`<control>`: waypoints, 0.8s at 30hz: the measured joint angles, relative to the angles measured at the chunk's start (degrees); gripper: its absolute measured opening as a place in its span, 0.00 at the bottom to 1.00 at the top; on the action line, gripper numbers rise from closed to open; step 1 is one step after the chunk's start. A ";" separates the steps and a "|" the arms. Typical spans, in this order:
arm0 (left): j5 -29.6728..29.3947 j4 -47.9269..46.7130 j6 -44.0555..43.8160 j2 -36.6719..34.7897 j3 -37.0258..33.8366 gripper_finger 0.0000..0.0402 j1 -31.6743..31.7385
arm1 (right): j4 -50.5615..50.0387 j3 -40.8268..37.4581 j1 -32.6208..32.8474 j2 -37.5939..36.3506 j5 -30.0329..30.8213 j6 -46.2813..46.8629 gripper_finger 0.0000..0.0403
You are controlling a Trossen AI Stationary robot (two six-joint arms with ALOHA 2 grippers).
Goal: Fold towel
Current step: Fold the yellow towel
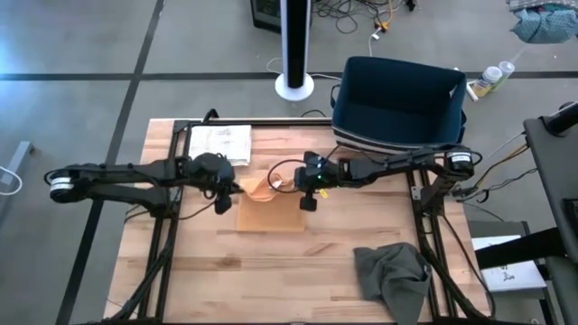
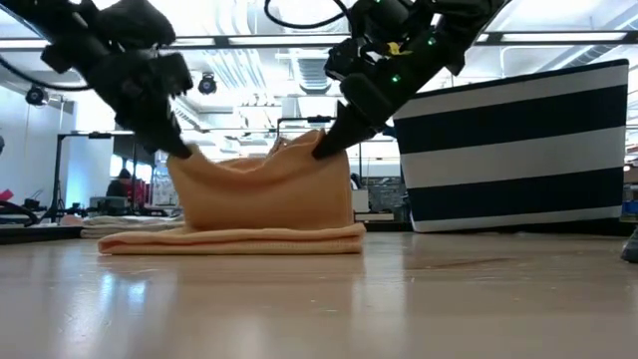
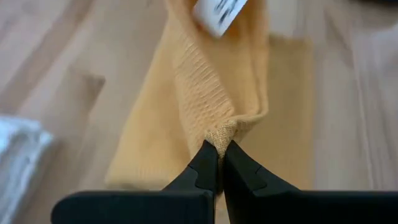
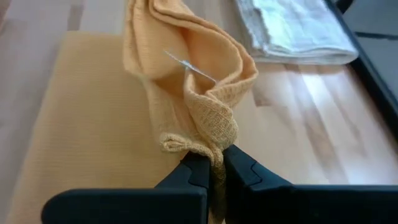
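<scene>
Mostly the orange towel (image 1: 269, 206) is visible from above, and the low view shows its upper part lifted off the table (image 1: 271, 271) while the lower part lies flat. Each wrist view shows what the others cannot: the left gripper (image 3: 219, 154) and right gripper (image 4: 214, 158) are each pinched tight on a towel corner.

Grey concrete floor (image 1: 81, 54), bright ceiling lights (image 2: 249, 30)
</scene>
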 joint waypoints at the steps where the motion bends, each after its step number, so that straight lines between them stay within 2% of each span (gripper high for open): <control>1: 0.01 0.10 -0.46 0.29 -0.78 0.00 -0.29 | 0.17 -0.14 0.29 0.11 0.01 0.86 0.02; 4: 0.17 1.78 -2.49 0.84 -3.14 0.00 -1.10 | 0.41 -0.79 1.25 0.82 0.01 4.11 0.02; 10: 6.92 9.41 -4.76 0.79 -8.20 0.00 -1.56 | 0.48 -2.86 3.18 0.83 -0.31 9.64 0.02; 14: 7.91 13.25 -5.77 0.88 -11.39 0.00 -1.68 | 1.84 -3.13 3.68 1.83 -2.13 11.58 0.02; 17: 8.38 15.08 -5.88 0.51 -12.34 0.00 -1.98 | 2.67 -3.29 3.70 3.90 -4.79 12.80 0.02; 24: 12.24 18.66 -5.43 0.26 -12.61 0.00 -2.02 | 3.21 -2.99 4.16 4.84 -4.88 13.96 0.02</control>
